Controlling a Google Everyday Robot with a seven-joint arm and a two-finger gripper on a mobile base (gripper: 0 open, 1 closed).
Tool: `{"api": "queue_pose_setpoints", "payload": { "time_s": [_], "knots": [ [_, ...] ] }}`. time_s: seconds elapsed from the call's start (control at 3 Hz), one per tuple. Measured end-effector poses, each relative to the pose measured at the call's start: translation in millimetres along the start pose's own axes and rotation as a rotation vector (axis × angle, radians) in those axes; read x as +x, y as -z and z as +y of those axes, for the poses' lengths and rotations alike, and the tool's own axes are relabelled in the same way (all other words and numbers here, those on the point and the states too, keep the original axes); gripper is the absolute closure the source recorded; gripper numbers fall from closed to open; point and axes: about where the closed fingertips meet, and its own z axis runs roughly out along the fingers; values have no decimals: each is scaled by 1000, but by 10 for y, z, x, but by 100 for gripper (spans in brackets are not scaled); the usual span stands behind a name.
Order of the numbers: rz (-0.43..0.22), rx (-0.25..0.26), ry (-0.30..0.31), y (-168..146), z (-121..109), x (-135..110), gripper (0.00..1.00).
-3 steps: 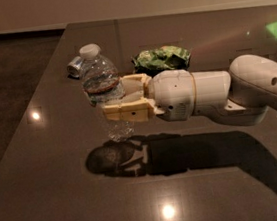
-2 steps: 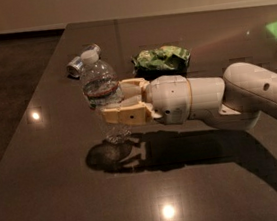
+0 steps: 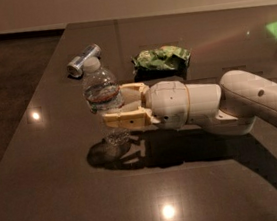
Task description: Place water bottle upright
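The water bottle (image 3: 102, 94) is clear ribbed plastic with a white cap and a red-orange edged label band. It stands upright with its base on the dark table (image 3: 63, 192), left of centre. My gripper (image 3: 112, 106) comes in from the right on a white arm and is shut on the bottle's middle, one cream finger (image 3: 124, 120) in front and one behind.
A small silver-blue can (image 3: 83, 60) lies on its side behind the bottle at the back left. A green crumpled bag (image 3: 162, 59) sits at the back centre. The table's left edge runs diagonally to the near left.
The gripper and the bottle have shifted slightly left and down; the bottle stays upright in the grip.
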Motion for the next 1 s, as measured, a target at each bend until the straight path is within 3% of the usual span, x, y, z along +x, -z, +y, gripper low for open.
{"api": "queue_pose_setpoints", "payload": {
  "time_s": [0.67, 1.0],
  "knots": [
    [-29, 7, 27, 29, -31, 62, 100],
    [-42, 17, 42, 56, -56, 100, 74]
  ]
}}
